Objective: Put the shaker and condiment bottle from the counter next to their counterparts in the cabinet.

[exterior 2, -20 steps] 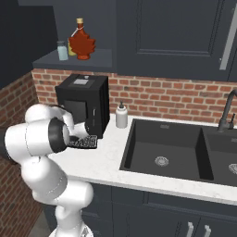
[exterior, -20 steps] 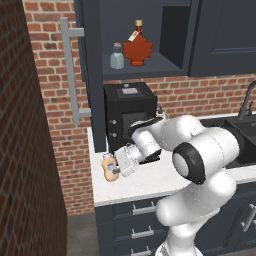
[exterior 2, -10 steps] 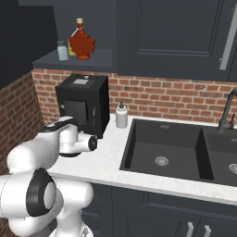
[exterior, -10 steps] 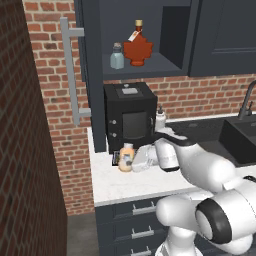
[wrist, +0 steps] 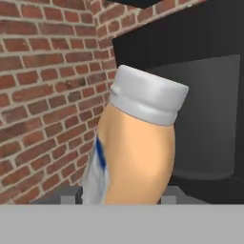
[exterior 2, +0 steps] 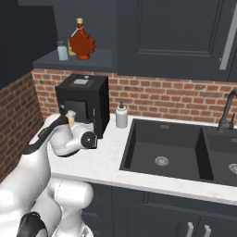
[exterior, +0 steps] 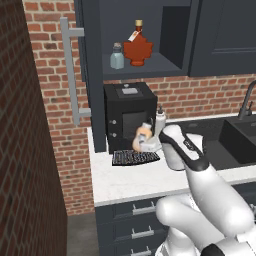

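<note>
My gripper (exterior: 145, 143) is shut on the condiment bottle (exterior: 142, 136), an orange-tan bottle with a pale cap, held tilted just above the counter (exterior: 125, 182) in front of the black machine. The hand view has this bottle (wrist: 138, 157) close up between the fingers, cap pointing up. The right base view catches its cap (exterior 2: 71, 115) above my wrist. On the shelf of the open cabinet (exterior: 145, 70) the blue-grey shaker (exterior: 117, 56) stands beside the red maple-leaf bottle (exterior: 138, 49). A yellow-green shaker (exterior 2: 70, 46) peeks between them.
A black coffee machine (exterior: 129, 112) with a grid drip tray (exterior: 134, 157) stands against the brick backsplash. A white nozzle bottle (exterior 2: 121, 115) is to its right, then the dark sink (exterior 2: 162, 148). The open cabinet door with its bar handle (exterior: 70, 70) hangs at the left.
The arm has swung round, carrying the condiment bottle right and upward from the counter's front left to the front of the coffee machine.
</note>
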